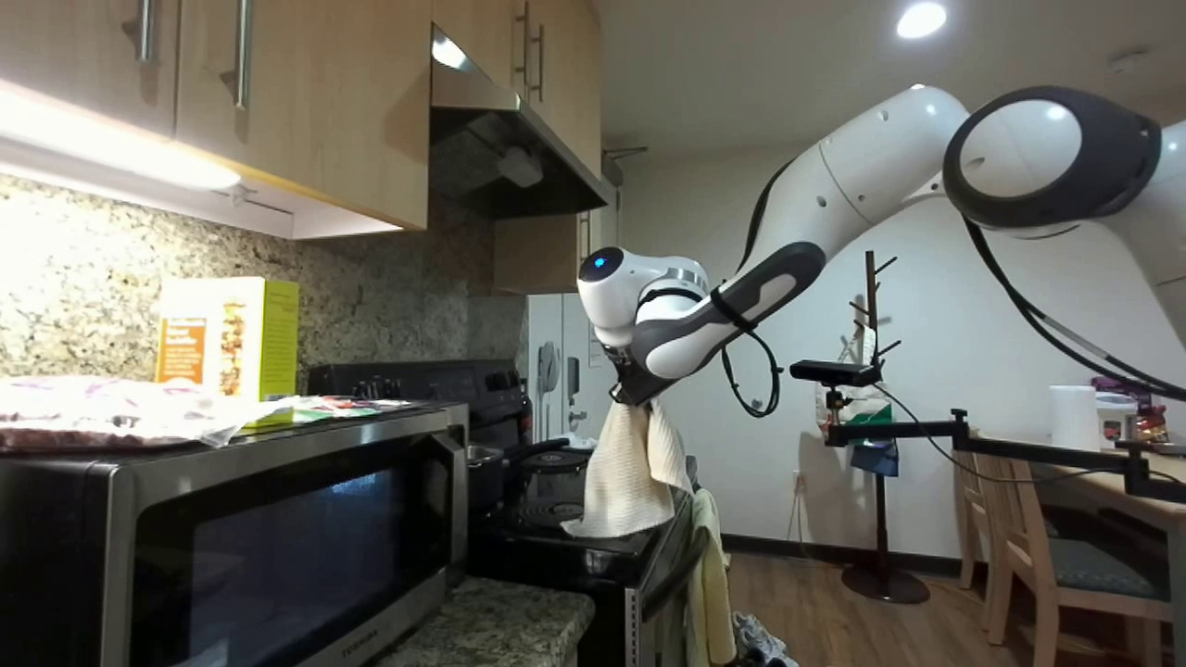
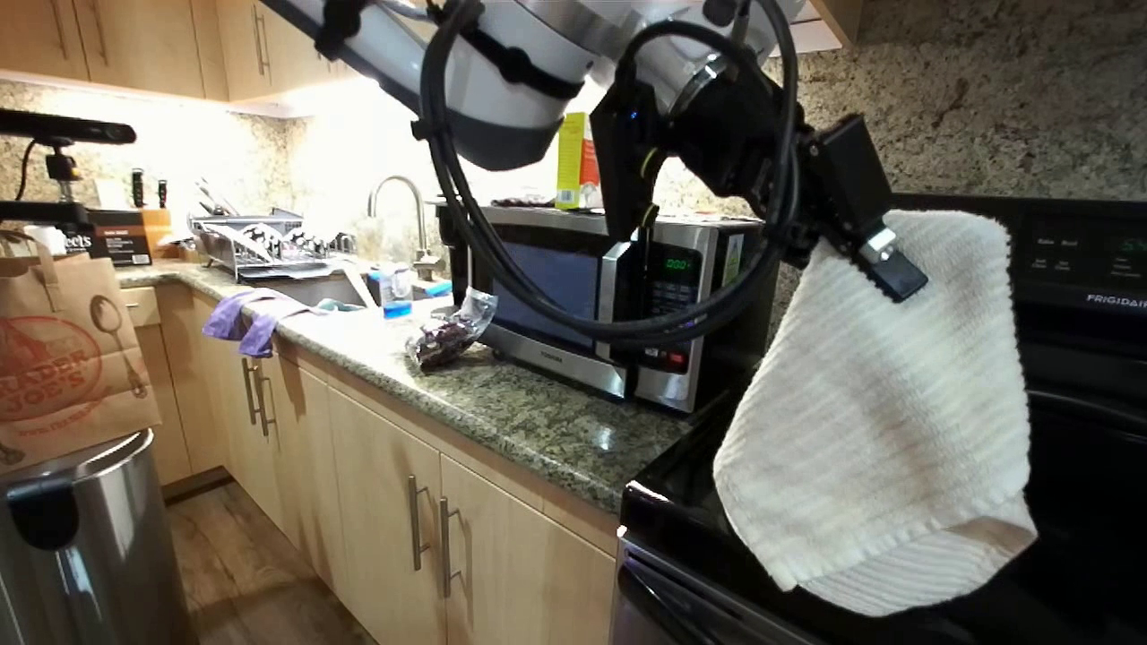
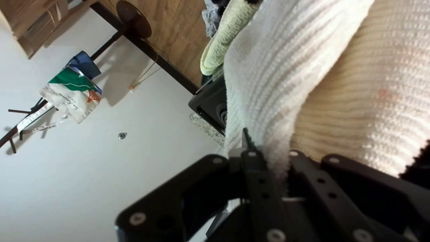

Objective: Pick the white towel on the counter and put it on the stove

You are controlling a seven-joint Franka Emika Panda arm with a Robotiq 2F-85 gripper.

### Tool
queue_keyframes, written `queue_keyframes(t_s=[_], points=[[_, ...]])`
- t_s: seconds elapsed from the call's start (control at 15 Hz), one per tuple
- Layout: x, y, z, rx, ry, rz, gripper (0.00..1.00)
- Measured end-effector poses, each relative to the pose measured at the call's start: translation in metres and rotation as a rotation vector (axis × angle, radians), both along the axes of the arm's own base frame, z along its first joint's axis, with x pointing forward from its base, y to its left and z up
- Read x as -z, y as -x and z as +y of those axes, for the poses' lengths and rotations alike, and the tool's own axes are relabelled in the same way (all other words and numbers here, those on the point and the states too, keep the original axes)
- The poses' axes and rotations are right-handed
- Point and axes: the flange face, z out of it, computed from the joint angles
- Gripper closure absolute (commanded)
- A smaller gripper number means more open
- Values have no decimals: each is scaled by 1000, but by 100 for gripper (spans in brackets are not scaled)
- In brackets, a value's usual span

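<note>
The white ribbed towel (image 1: pixel 632 477) hangs from my gripper (image 1: pixel 632 394) over the stove (image 1: pixel 528 548). In an exterior view the towel (image 2: pixel 883 430) hangs in a broad fold with the gripper (image 2: pixel 896 269) at its upper part, in front of the black stove top (image 2: pixel 685 461). In the wrist view the gripper (image 3: pixel 268 148) is shut on a bunched fold of the towel (image 3: pixel 265 87), which fills the right side. The towel's lower edge is close to the stove surface; I cannot tell whether it touches. The towel hides part of the burners.
A microwave (image 1: pixel 306 547) stands on the granite counter (image 1: pixel 505 616) beside the stove. A pot (image 1: pixel 485 477) sits at the stove's back. The range hood (image 1: pixel 519 162) is above. A yellow towel (image 1: pixel 708 574) hangs on the oven handle (image 1: pixel 672 574).
</note>
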Motion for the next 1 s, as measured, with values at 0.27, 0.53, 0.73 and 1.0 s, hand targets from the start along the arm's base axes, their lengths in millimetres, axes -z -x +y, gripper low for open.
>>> queue_keyframes(t_s=[0.27,0.53,0.73,1.0], points=[[30,-10,12,-20,-10,45,93],[48,-12,13,-19,-13,74,89],[50,-16,14,-21,-15,54,60],[21,-32,16,-47,9,-45,36]])
